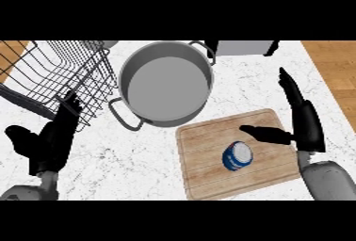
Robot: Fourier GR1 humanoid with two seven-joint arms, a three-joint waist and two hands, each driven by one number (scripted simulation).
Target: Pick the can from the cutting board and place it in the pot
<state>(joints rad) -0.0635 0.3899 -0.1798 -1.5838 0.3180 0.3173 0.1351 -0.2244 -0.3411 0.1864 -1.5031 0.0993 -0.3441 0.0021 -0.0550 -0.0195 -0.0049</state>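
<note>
Though near right hand (pixel 303 123), can (pixel 238 156) apart.

Grey forearms, each black robot hand (pixel 306 120)

A blue-and-white metal can (pixel 238 156) stands on a square wooden cutting board (pixel 208 176), just left of the right robot hand (pixel 304 123); a round grey steel pot (pixel 165 84) sits behind-left, on the white marble tabletop (pixel 132 164).

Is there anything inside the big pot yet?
No, the pot is empty: its bare grey bottom shows all round. The can is on the cutting board, beside the right hand.
</note>
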